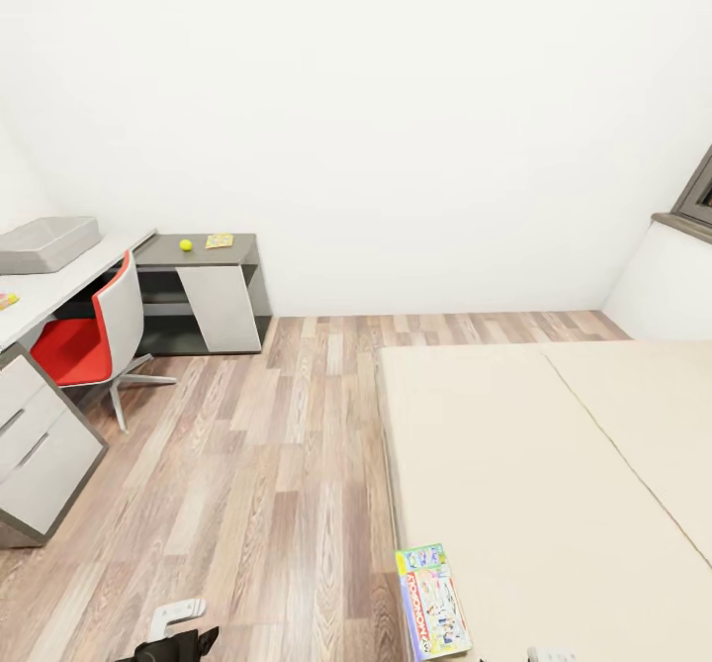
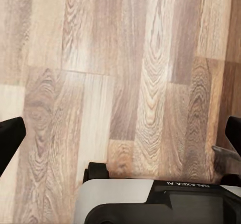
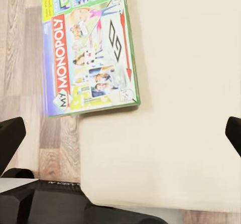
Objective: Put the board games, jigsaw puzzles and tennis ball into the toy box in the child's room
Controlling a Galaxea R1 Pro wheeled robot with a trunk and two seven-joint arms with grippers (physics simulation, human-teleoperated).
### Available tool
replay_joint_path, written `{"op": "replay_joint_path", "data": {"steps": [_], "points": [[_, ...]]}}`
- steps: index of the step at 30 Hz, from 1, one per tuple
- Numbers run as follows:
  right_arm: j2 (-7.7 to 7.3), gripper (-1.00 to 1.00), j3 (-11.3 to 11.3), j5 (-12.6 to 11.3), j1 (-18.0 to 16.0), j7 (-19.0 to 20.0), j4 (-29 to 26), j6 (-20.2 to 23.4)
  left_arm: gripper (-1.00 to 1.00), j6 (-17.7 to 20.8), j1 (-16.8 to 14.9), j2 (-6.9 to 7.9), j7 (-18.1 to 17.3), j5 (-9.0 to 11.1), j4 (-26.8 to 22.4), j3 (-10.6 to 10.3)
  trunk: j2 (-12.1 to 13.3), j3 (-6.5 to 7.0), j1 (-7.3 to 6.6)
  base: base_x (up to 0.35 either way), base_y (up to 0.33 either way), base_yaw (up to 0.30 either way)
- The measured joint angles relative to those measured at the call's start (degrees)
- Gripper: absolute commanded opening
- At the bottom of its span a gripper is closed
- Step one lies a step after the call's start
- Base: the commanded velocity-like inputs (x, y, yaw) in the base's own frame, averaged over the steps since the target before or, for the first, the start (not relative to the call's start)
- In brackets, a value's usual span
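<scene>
A green-edged Monopoly board game lies on the near corner of the beige bed, overhanging the edge a little. My right gripper hovers open above that corner, close to the game box and not touching it. My left gripper is open over bare wood floor. Far left, the grey toy box sits on the white table. The tennis ball rests on the lower dark-grey section beside a flat yellow item, too small to identify. A colourful sliver shows at the table's left edge.
A red and white swivel chair stands tucked against the table. Open wood-plank floor stretches between the table and the bed. A dark window frame sits at the far right above a dark brown-grey ledge.
</scene>
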Motion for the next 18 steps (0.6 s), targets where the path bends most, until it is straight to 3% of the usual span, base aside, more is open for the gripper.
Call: {"op": "replay_joint_path", "data": {"steps": [18], "points": [[-0.04,1.0,0.1,0.0,0.0,0.0,0.0,0.0,1.0,0.0,0.0,0.04,0.0,0.0,0.0,0.0,0.0,0.0,0.0,0.0,0.288,0.0]]}}
